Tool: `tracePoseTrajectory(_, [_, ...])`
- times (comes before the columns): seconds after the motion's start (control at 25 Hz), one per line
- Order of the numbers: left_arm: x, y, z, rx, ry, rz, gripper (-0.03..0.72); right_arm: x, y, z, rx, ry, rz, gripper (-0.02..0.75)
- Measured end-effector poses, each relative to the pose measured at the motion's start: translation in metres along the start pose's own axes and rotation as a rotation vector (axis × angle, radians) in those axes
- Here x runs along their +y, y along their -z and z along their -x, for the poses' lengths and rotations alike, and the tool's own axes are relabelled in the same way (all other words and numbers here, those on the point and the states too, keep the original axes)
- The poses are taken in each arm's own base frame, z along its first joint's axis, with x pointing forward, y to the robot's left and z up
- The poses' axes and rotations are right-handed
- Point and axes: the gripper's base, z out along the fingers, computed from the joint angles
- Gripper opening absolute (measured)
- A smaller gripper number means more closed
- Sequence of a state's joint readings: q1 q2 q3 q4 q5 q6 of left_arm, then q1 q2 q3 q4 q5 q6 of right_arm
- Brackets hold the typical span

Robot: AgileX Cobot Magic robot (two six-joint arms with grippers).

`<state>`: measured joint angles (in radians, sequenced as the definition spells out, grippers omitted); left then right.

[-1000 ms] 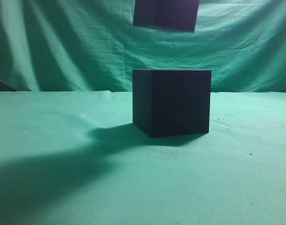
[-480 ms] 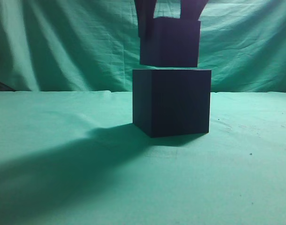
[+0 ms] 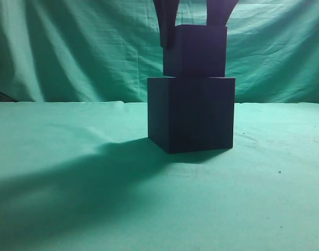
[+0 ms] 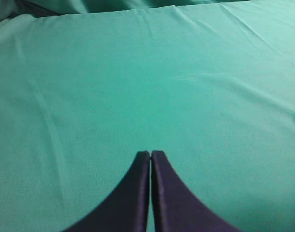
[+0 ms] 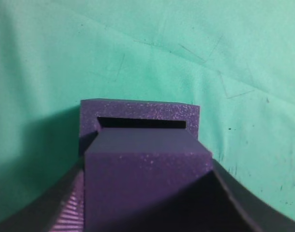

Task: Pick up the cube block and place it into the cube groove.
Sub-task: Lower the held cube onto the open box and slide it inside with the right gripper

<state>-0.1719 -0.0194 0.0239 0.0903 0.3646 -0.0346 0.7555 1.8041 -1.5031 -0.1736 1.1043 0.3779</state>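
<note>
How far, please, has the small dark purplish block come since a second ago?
Yes, the small dark purplish block has moved: down, from the frame's top edge to the top rim of the large blue-black box.

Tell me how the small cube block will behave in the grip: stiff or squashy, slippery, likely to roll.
The cube block, held by the right gripper at the cube groove, keeps sharp edges under the clamp, so probably stiff. Its speckled matte surface suggests decent grip rather than slipperiness. Flat faces make rolling unlikely. Weight cannot be judged.
</note>
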Motion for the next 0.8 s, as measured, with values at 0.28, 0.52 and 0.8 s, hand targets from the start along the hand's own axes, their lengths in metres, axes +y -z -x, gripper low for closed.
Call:
tracePoseTrajectory(0.28, [0.0000,0.0000,0.0000,0.000,0.000,0.000,0.000,0.0019,-0.0025,0.0006,0.004,-0.038,0.013,0.427])
tracePoseTrajectory(0.52, [0.0000,0.0000,0.0000,0.000,0.000,0.000,0.000,0.0033,-0.0085,0.0011,0.013,-0.041,0.013,0.427])
tracePoseTrajectory(0.8, [0.0000,0.0000,0.0000,0.000,0.000,0.000,0.000,0.0032,-0.0084,0.0008,0.016,-0.042,0.012,0.427])
